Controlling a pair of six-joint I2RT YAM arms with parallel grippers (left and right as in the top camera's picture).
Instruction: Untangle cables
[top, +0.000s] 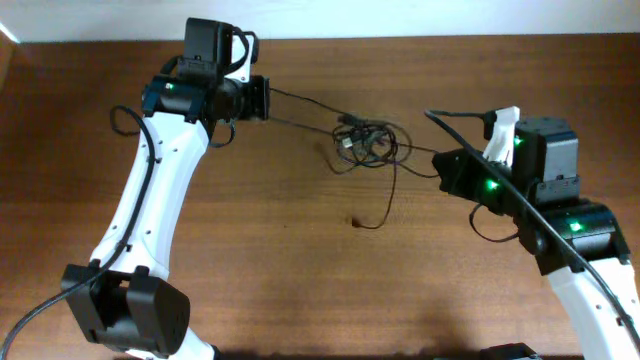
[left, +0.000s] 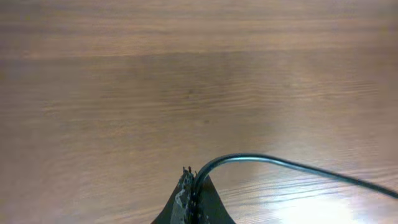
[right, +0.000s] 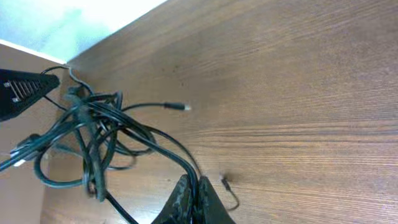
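Observation:
The cables (top: 368, 142) are thin black wires knotted in a clump at the table's middle back, lifted between the two arms. My left gripper (top: 266, 99) is shut on one strand (left: 292, 165) that runs taut toward the clump. My right gripper (top: 441, 166) is shut on another strand (right: 168, 148), with the tangle (right: 87, 134) hanging just beyond its fingertips (right: 194, 182). One loose wire trails down to a small plug (top: 356, 221) lying on the table. A plug end (right: 180, 107) sticks out of the clump.
The wooden table (top: 300, 280) spreads in front of the arms. A pale wall edge runs along the back (top: 400, 20). The left arm's fingertip (right: 25, 90) shows at the left of the right wrist view.

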